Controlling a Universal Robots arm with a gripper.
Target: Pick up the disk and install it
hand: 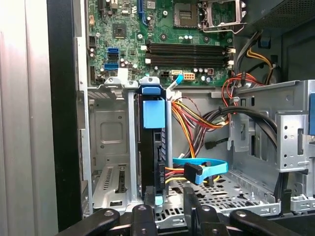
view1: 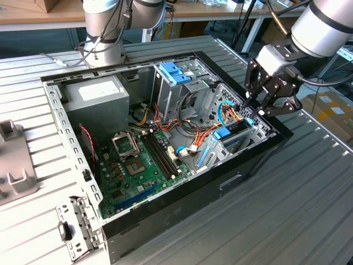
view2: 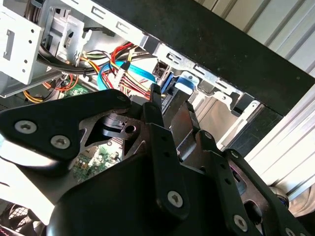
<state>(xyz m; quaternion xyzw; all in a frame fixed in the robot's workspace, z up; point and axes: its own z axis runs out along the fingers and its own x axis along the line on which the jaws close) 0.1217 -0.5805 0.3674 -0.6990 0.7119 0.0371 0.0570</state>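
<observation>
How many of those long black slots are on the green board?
4. The long black slots lie side by side, in two pairs, on the green board, just below the square socket in the first wrist view.

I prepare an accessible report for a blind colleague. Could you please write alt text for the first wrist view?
The disk, edged with light-blue plastic, stands on edge in a metal drive bay of an open computer case, directly ahead of the black gripper. A green motherboard lies beyond, and a bundle of coloured cables runs beside the disk.
</observation>
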